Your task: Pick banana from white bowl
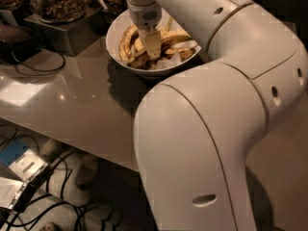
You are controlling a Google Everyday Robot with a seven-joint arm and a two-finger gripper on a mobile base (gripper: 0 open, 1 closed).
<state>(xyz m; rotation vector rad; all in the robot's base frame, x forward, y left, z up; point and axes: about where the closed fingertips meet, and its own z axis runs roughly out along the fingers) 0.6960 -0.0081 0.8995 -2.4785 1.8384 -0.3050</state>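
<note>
Care is what we need, for the gripper [153,52] sits low in the bowl [112,49], whether clamped we cannot tell, so we should squeeze only the long banana [126,42] along the left side, mid-length, then lift straight up

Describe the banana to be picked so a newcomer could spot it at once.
On the grey table, the white bowl sits beneath the robot's arm, with the gripper hanging over its middle. The banana is the long curved one along the bowl's left wall in the picture, left of the gripper, brown-blotched and longer than the pieces piled beside it.
</note>
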